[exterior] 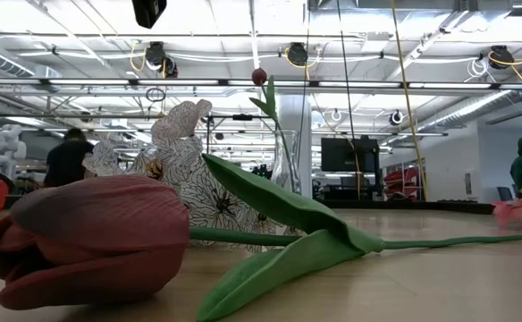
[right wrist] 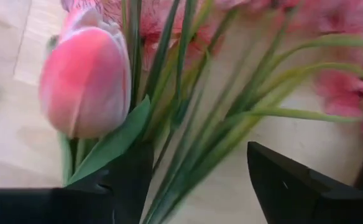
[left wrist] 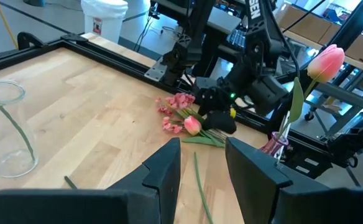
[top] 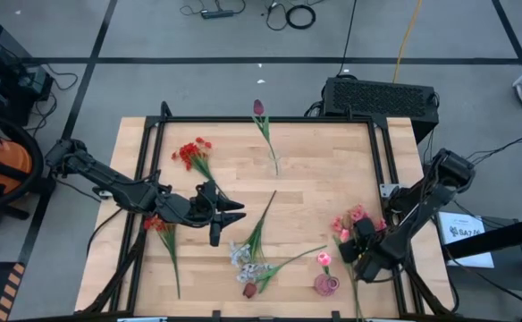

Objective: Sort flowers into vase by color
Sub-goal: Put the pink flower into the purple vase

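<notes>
**High view: right gripper low over the pink flowers, left gripper open mid-table**

High view shows the wooden table strewn with flowers. The right gripper sits at the table's right side, down among the pink blossoms. In the right wrist view its 2 fingers stand apart with green stems running between them and a pink tulip bud just beside 1 finger; whether the fingers press the stems cannot be told.

The left gripper hangs over the table's left-centre, its fingers parted and holding nothing.

A pink vase near the front edge holds 1 pink tulip. A clear glass vase toward the back holds a dark maroon tulip. A bright red cluster lies at the back left, and another red sprig lies just beside the left arm. A pale white-grey spray lies at the front centre, with a dark maroon bud near it by the edge.
</notes>
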### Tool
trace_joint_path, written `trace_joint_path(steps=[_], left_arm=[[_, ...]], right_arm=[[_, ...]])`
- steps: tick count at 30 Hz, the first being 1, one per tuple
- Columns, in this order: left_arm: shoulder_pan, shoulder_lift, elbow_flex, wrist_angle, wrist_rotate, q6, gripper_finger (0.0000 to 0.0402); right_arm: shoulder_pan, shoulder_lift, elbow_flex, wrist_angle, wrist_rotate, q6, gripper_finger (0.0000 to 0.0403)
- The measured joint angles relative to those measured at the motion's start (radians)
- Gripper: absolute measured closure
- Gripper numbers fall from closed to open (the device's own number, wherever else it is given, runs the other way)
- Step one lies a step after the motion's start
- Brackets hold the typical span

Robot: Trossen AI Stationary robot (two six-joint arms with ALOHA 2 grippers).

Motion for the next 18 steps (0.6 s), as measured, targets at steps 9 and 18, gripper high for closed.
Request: trace_joint_path(steps=[9,18], left_arm=[[0.0,0.0,0.0,0.0,0.0,0.0,0.0268],[0.0,0.0,0.0,0.0,0.0,-0.001,0.0268]], right_arm=[[-0.062,0.066,0.007,0.097,0.033,-0.075,0.0251],[-0.091,-0.04,-0.004,0.074,0.195,-0.133,0.0389]])
